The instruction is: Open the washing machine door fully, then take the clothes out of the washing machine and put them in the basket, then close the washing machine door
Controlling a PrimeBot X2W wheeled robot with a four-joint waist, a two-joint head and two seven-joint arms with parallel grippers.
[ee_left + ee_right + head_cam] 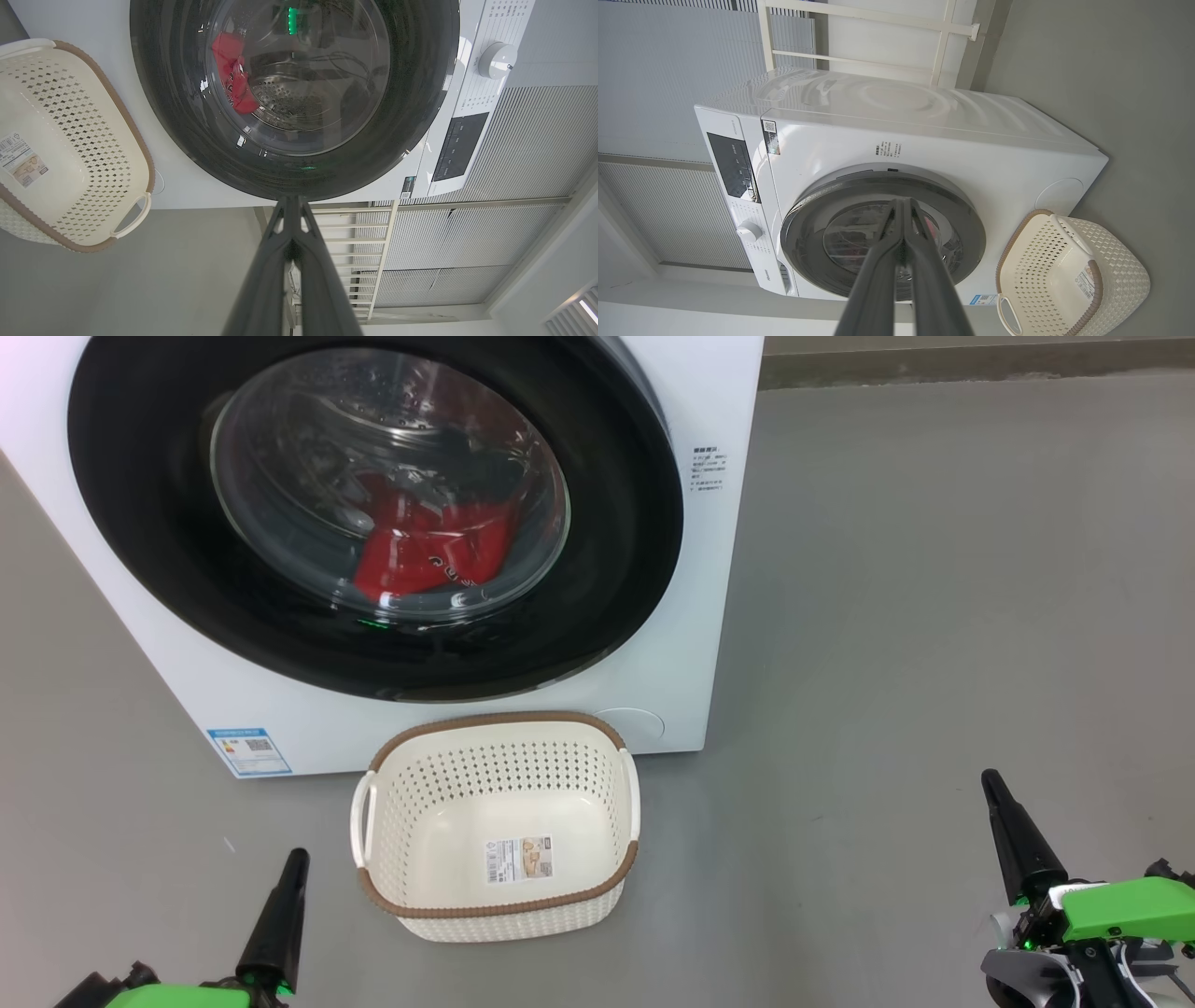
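Observation:
The white washing machine (709, 569) stands on the grey floor, its round black-rimmed door (149, 504) slightly ajar. Red clothes (425, 546) lie in the drum behind the glass, also seen as clothes (231, 77) in the left wrist view. The cream basket (495, 907) sits empty on the floor just in front of the machine. My left gripper (297, 855) is low at the left of the basket, shut, holding nothing. My right gripper (990, 778) is low at the far right, shut and empty. Both are well short of the door (976, 233).
Open grey floor (934, 616) stretches to the right of the machine. A white control panel with a knob (497, 59) runs along the machine's top. Behind the machine are ribbed wall panels (668, 70) and a pale frame (943, 42).

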